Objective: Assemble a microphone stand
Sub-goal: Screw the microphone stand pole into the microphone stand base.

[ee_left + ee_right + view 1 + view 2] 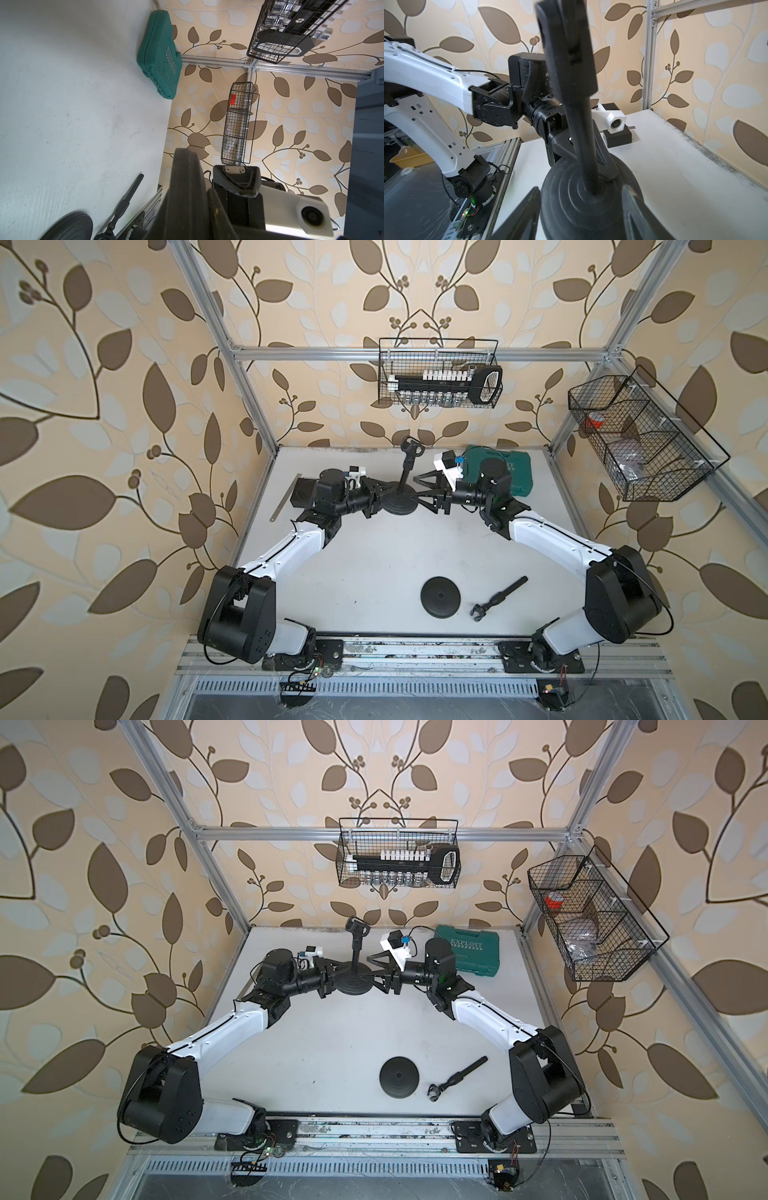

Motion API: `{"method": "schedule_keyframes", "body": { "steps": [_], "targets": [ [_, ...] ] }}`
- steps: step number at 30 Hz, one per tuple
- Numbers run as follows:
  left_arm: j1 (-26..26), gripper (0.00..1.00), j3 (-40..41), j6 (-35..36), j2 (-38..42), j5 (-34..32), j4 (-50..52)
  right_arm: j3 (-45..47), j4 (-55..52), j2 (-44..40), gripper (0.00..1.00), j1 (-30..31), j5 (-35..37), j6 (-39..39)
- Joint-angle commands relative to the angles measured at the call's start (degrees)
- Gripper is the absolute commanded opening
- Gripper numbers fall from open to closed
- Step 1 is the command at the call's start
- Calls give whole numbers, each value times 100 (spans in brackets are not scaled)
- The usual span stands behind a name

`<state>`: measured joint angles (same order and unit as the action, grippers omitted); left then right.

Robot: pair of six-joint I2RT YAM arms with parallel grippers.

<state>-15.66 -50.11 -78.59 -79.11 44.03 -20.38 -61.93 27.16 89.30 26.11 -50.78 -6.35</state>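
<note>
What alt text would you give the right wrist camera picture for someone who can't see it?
Close up, a black microphone stand is held above a white table: round base, pole, blurred clip on top. The left hand grips the base's far rim, while the open fingers of the right hand flank the base.

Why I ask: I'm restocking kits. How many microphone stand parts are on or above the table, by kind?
Round black stand bases: 2
Black poles with clip heads: 2
Total: 4
</note>
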Motion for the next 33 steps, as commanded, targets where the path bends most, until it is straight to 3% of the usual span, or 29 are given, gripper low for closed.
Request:
{"method": "schedule_keyframes", "body": {
  "steps": [1, 16, 23, 29, 33],
  "targets": [
    [37, 0, -385, -41, 247, 372, -309, -326, 94, 208, 62, -21, -528, 38],
    [37, 0, -458, -203, 115, 624, -449, -773, 395, 736, 53, 187, -523, -103],
    [37, 0, -526, -242, 70, 633, -472, -729, 552, 782, 41, 270, -276, -114],
    [37, 0, -588, -245, 36, 565, -528, -472, 733, 738, 20, 358, 221, -113],
    [37, 0, -657, -246, -23, 513, -570, -220, 904, 665, 1, 465, 701, -103]
  ]
}}
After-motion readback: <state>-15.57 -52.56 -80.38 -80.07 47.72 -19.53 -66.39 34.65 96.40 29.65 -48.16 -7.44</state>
